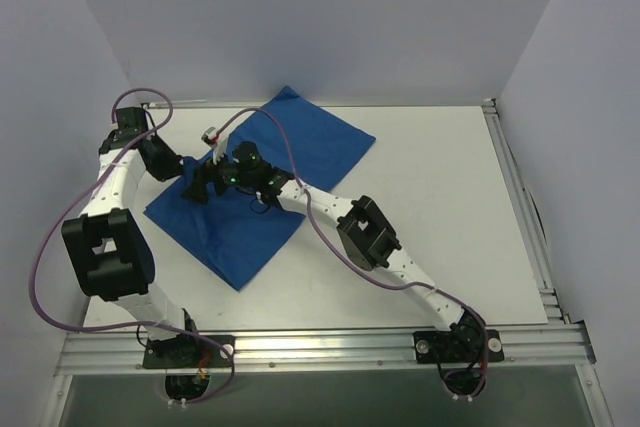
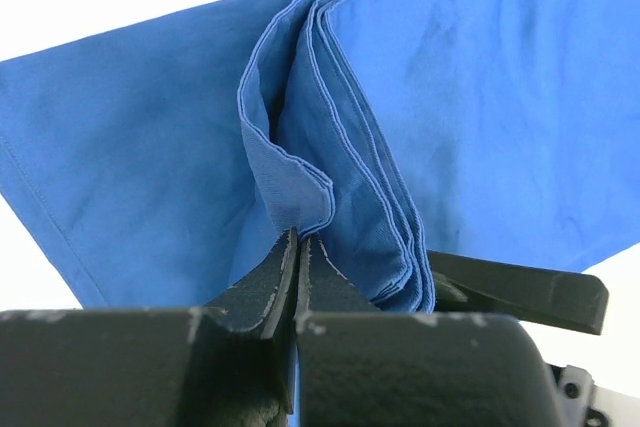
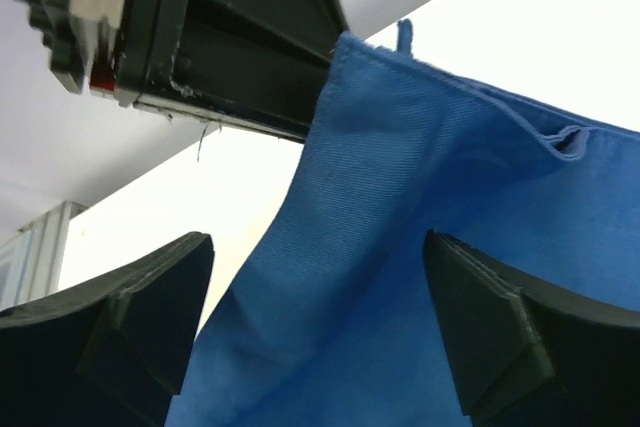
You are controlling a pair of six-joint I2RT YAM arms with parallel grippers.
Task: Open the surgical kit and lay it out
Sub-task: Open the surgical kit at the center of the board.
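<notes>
The blue cloth wrap (image 1: 270,187), likely soft and limp, lies on the left half of the desk (image 1: 450,227); your left fingers (image 2: 268,292) pinch its folded layers, your right fingers (image 3: 140,317) stand released around a raised edge, so take it by the hems.

Royal-blue cloth wrap (image 1: 300,147) is lying diamond-wise on the white tabletop (image 1: 450,207), its far corner reaching the back edge. It is lying partly folded. Several hemmed layers are bunching into a raised ridge near the left side, standing up where the left claw (image 2: 298,239) is pinching them.
</notes>
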